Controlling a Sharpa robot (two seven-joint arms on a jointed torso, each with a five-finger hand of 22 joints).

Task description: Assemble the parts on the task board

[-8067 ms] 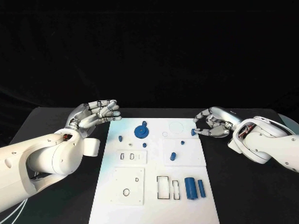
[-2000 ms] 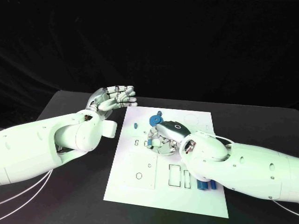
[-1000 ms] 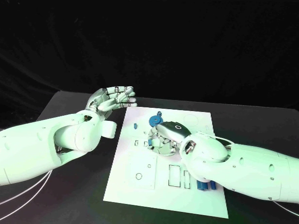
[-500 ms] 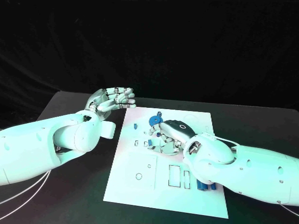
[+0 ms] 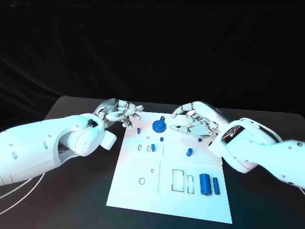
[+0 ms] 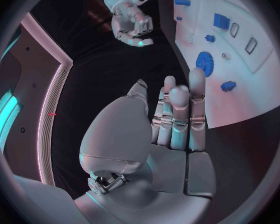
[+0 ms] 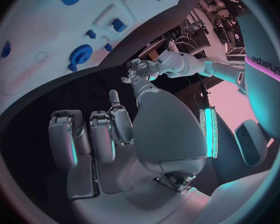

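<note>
Black table [image 5: 70,107] and a dark backdrop are what my head camera gives me, with the white task board [image 5: 167,191] lying in the middle. My left hand [image 5: 119,113] hangs at the board's far left corner, fingers loosely curled and apart, holding nothing; the left wrist view shows its fingers [image 6: 177,117] straight and side by side above the dark table, one fingertip overlapping the board's edge. My right hand [image 5: 197,120] hovers over the board's far right part, fingers bent and spread, and I see nothing in its grasp; in the right wrist view its fingers [image 7: 93,134] are folded in with nothing between them.

Between the two hands, a blue gear [image 5: 158,126] sits on the board, with a small blue peg [image 5: 138,130] just to its left. Nearer me lie another small blue part [image 5: 153,146] by two small rectangular slots and a blue peg [image 5: 189,152] out toward the right edge. Closest to me, two blue cylinders [image 5: 208,184] lie side by side next to a pair of rectangular cut-outs [image 5: 182,182], well apart from both hands.
</note>
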